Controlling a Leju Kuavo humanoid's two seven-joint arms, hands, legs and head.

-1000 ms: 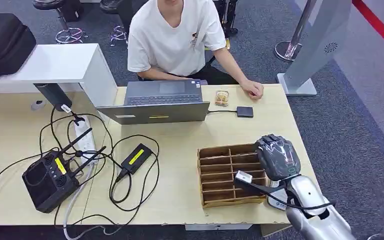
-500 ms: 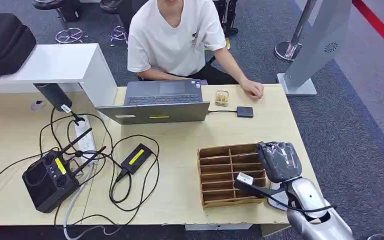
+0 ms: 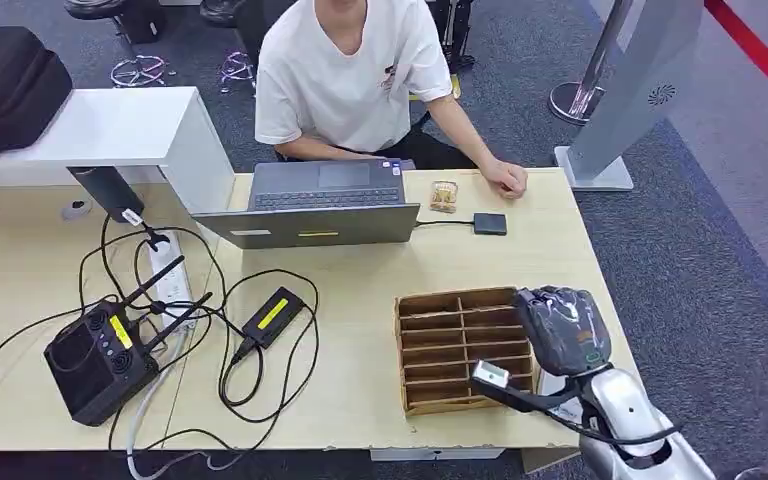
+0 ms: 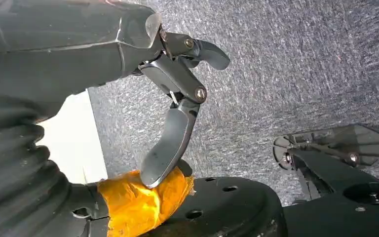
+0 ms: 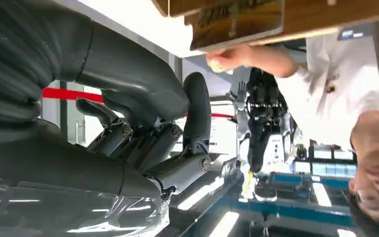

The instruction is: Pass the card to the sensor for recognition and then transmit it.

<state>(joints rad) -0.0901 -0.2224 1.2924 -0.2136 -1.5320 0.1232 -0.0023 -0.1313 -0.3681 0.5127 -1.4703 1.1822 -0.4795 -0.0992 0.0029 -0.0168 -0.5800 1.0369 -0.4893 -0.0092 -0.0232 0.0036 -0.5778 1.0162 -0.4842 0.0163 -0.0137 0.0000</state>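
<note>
- Head view: right hand sits lower right of the frame, at the right end of the wooden slotted organizer on the light desk; back of the hand faces the camera.
- Right wrist view: fingers curled in toward the palm, thumb lying across toward them; no card visible between them, but whether something thin is pinched there I cannot tell.
- Card: not identifiable in any view; the organizer slots look bare from above. A small white-and-blue item lies on the desk just under the right forearm; too hidden to name.
- Sensor: judged to be the small dark square pad on a cable, upper centre-right, near the person's hand; well apart from the right hand.
- Left hand: fingers apart, holding nothing, over grey carpet.
- Step in hand (judgement): pick-up stage at the organizer; recognition not yet done.
- Next move calls for: a confirmed grip on the card, then a carry up-frame to the pad, card held flat over it.
</note>
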